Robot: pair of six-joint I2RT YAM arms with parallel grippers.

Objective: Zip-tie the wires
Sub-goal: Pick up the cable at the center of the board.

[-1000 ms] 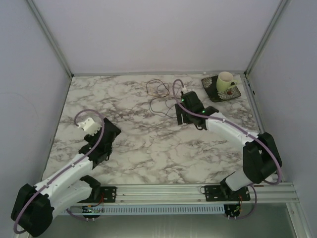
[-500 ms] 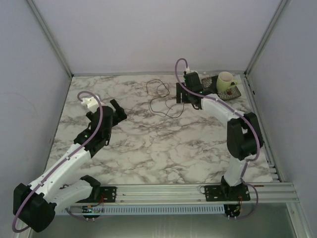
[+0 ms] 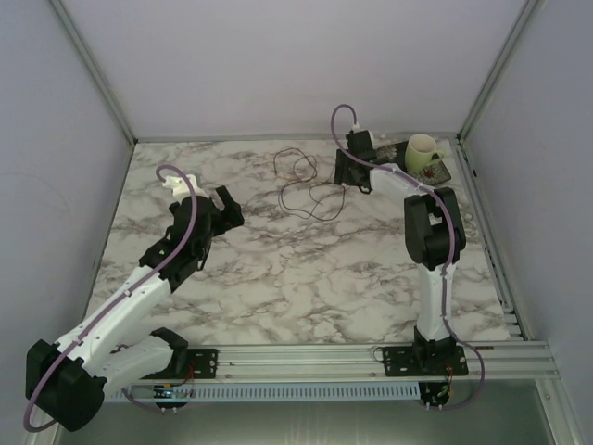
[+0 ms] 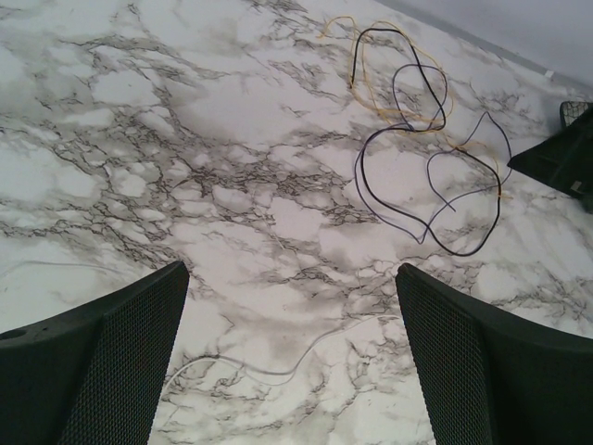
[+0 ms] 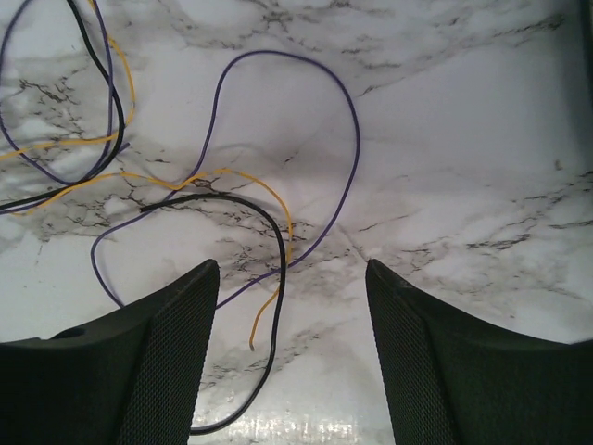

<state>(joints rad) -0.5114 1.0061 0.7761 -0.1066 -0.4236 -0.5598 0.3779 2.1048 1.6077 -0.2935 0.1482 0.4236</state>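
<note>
Thin wires [image 3: 301, 185] loop loosely, upper centre of marble desk [image 3: 306, 269] — right tool [image 5: 292, 273] spread over them; left tool [image 4: 292, 287] spread, empty, centre left.

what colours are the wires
The wires are purple, black and yellow-orange; this shows best in the right wrist view.

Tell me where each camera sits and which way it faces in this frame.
Top: fixed above, behind the bases, looking down at the table; both arms and the wires show.
Left wrist: on the left arm, looking across the marble toward the wires; fingers of the left claw at the bottom.
Right wrist: on the right arm, looking steeply down at wire ends; fingers of the right claw at the bottom.
Shared: all three views show the wires.
</note>
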